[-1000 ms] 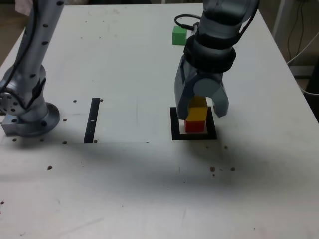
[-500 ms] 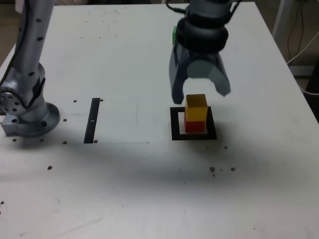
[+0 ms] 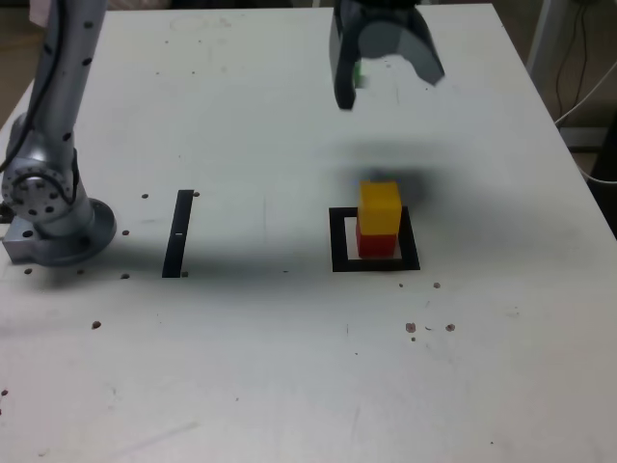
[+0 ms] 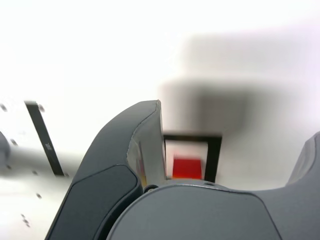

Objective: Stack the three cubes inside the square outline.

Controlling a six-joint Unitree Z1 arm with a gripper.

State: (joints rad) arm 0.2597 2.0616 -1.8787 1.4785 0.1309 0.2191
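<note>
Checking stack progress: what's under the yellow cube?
The yellow cube sits on the red cube, inside the square outline. The red cube's top face is covered.

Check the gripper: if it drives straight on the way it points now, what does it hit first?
The gripper points down; likely bare table in front of the green cube, a sliver showing between its open jaws. Depth unclear.

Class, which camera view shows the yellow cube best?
The exterior view: the yellow cube sits in full sight atop the red cube. The wrist view shows only a thin yellow sliver beside one of the jaws.
</note>
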